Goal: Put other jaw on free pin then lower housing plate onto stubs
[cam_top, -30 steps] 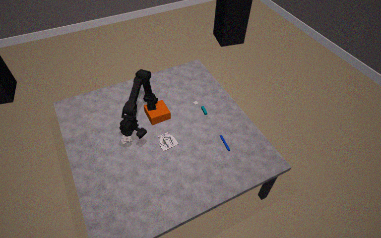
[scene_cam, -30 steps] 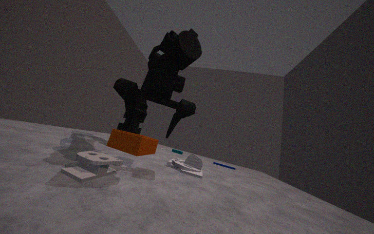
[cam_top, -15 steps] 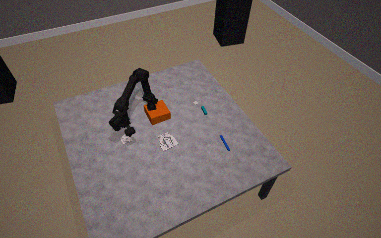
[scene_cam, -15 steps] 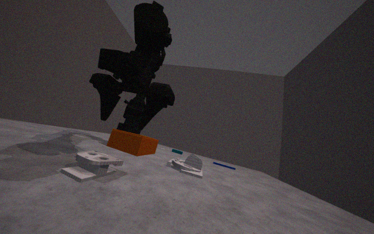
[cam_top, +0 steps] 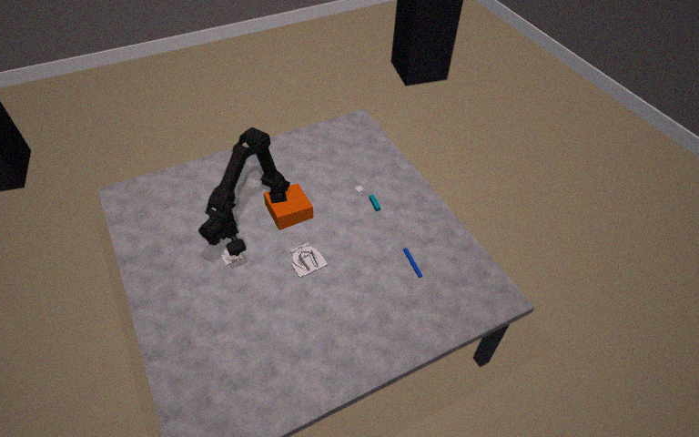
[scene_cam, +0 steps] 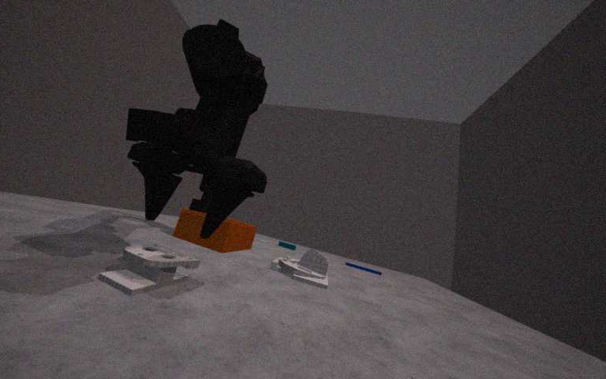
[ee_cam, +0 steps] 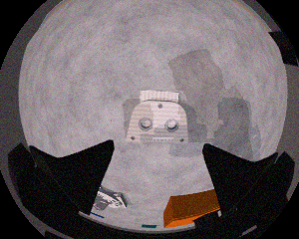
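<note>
The white housing plate (cam_top: 231, 259) (scene_cam: 186, 259) (ee_cam: 158, 117) lies flat on a small white stand (scene_cam: 125, 281) (ee_cam: 159, 95). Its two large holes face up. My gripper (scene_cam: 177, 227) (ee_cam: 159, 147) is open and empty, above the plate; in the wrist view the plate shows centred just beyond the fingertips. The white gripper base (cam_top: 298, 271) (scene_cam: 318, 283) (ee_cam: 117, 196) lies apart from it on the table, with narrow jaws on top. A grey rounded piece (scene_cam: 314, 261) stands up at it. The pins and the gear mesh are too small to tell.
The arm's foot stands on an orange block (cam_top: 296, 201) (scene_cam: 238, 237) (ee_cam: 191, 204) behind the parts. A teal block (cam_top: 374, 203) (scene_cam: 287, 245) (ee_cam: 149, 226), a blue bar (cam_top: 412, 263) (scene_cam: 363, 268) (ee_cam: 97, 215) and a small white tile (cam_top: 359, 188) lie farther off.
</note>
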